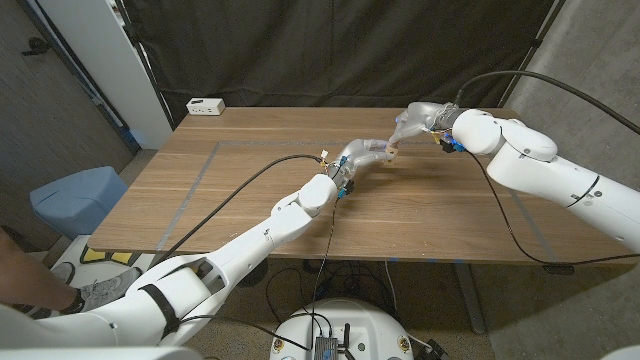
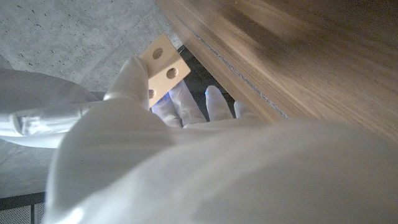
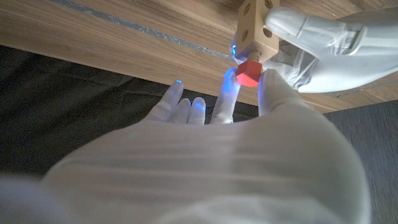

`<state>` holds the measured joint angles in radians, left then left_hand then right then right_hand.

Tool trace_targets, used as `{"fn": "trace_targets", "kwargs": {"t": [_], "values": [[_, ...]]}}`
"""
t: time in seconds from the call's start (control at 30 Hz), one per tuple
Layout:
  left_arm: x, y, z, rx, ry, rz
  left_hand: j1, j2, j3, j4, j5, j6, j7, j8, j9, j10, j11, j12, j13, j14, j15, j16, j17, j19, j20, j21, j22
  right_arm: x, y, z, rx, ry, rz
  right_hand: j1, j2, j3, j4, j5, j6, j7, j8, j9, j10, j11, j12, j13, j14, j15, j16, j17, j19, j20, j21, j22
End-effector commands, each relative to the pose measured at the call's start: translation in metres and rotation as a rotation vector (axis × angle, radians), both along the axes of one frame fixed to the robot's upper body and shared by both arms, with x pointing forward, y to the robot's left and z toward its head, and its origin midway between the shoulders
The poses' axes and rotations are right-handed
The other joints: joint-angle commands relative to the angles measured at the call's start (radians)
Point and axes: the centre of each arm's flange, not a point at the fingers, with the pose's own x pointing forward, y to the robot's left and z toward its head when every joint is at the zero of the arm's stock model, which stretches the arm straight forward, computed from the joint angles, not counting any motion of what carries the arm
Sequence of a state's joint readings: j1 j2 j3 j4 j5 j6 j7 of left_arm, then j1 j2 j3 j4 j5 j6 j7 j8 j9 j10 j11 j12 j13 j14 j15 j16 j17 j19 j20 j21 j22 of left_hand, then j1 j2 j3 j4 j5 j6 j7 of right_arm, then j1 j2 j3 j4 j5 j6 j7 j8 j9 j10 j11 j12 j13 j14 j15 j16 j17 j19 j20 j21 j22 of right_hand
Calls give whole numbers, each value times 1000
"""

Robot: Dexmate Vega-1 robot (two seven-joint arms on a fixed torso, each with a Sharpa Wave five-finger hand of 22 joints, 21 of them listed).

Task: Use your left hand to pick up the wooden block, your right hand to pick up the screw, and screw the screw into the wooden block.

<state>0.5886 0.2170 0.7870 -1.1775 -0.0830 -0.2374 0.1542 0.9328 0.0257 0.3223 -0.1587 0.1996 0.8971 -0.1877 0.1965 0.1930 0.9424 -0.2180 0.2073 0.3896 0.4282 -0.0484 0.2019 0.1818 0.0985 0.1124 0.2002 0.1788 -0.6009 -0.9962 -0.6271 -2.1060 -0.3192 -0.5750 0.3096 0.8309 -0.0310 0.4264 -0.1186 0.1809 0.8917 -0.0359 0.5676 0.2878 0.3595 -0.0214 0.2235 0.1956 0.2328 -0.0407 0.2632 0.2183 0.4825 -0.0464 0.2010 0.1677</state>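
Observation:
Above the far middle of the table (image 1: 250, 190), my left hand (image 1: 362, 157) holds the pale wooden block (image 1: 390, 150), its drilled holes showing in the left wrist view (image 2: 163, 65). My right hand (image 1: 415, 122) meets it from the right. In the right wrist view the red-headed screw (image 3: 247, 73) is pinched between the thumb and a finger of my right hand (image 3: 236, 130), its head just below the lower end of the block (image 3: 255, 25). A short length of the screw's shaft shows between its head and the block. My left hand (image 3: 317, 43) grips the block from the side.
A small white box (image 1: 205, 105) sits at the table's far left corner. Pale tape lines (image 1: 200, 175) run across the tabletop. A blue bin (image 1: 75, 195) stands on the floor to the left, and a person's shoe (image 1: 95, 290) shows at the bottom left.

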Motion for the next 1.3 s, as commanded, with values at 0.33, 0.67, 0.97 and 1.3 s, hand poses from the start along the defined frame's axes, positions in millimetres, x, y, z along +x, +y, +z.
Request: {"fn": "trace_targets", "kwargs": {"t": [0.33,0.67,0.97,1.3], "values": [[3,3,1,-4,5,2,16,34,4,7,7,29,10,9,2,6,1,3,34,10,-68,1,0,7,6,6,4,5,9,2,-28,-21,-15,-49,8,-25,11,2,75,5,16,-20,67,-6,15,-2,47,-41,16,-3,35,-5,8,2],[4,4,0,-9,8,4,17,35,5,7,8,26,11,8,2,7,1,4,34,9,-68,0,-1,7,6,6,4,6,15,2,-56,-30,-33,-72,13,-38,13,2,126,11,21,-38,95,2,14,-4,67,-45,17,-7,51,-7,8,2],[4,5,-2,-15,11,6,18,36,7,6,8,27,10,8,2,5,1,2,33,9,-66,0,-1,7,7,6,4,10,20,2,-85,-28,-55,-84,18,-45,12,3,147,17,19,-50,116,-6,13,-5,81,-51,18,-9,64,-9,8,2],[3,6,-3,-19,14,8,17,37,7,7,9,23,10,7,2,5,1,2,33,10,-66,0,-1,7,8,6,4,10,21,4,-92,-31,-63,-123,18,-67,16,1,79,19,-29,-70,106,21,-7,-4,78,-43,6,-11,61,-6,-2,3]]}}
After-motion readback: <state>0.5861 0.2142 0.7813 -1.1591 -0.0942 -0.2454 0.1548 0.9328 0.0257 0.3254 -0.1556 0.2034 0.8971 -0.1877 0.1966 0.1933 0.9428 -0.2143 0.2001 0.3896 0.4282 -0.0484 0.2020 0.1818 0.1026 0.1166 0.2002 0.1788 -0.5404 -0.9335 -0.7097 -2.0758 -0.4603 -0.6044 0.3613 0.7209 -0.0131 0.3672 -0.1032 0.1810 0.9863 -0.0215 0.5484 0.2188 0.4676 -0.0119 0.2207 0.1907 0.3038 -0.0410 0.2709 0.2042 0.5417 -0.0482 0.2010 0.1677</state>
